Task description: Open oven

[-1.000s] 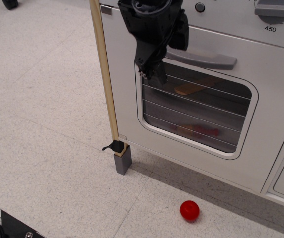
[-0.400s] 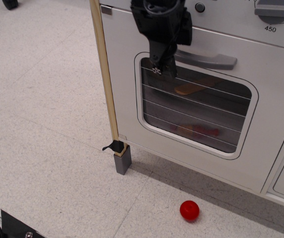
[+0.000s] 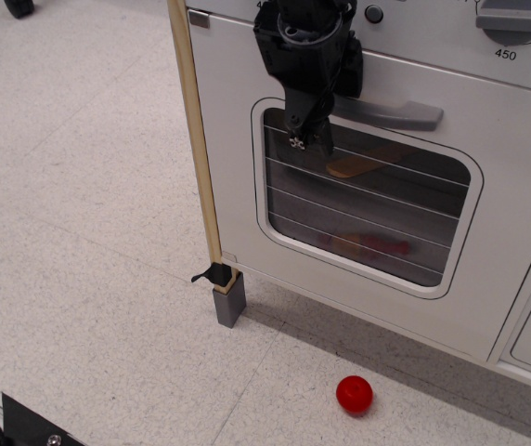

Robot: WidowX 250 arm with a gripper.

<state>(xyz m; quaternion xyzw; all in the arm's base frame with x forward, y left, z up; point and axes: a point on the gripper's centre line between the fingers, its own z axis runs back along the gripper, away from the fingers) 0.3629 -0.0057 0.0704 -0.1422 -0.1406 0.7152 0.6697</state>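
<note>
While the oven (image 3: 377,186) stands shut at the right of the scene, with door flush in its frame, window showing the wire racks and a wooden piece inside, better to finish the approach before any pull. Hangs just in front of the door's upper left, the black gripper (image 3: 307,139), tips pointing down over the top corner of the window, beside the left end of the grey bar handle (image 3: 386,111) and partly covering it. Cannot tell whether the fingers are apart or together, seen nearly edge-on as one dark mass; nothing visibly clamped. Likely still the reaching step, with the door not yet moved. To do it well: open wide enough to straddle the bar, shift right toward its middle so the pull does not twist the door, slide in behind or around the bar, close firmly, then draw outward and down along the arc of a bottom hinge, if hinged so. Worth minding the wooden corner post (image 3: 196,139) at the left and the red ball (image 3: 354,394) on the near floor, well apart from the door's swing.
</note>
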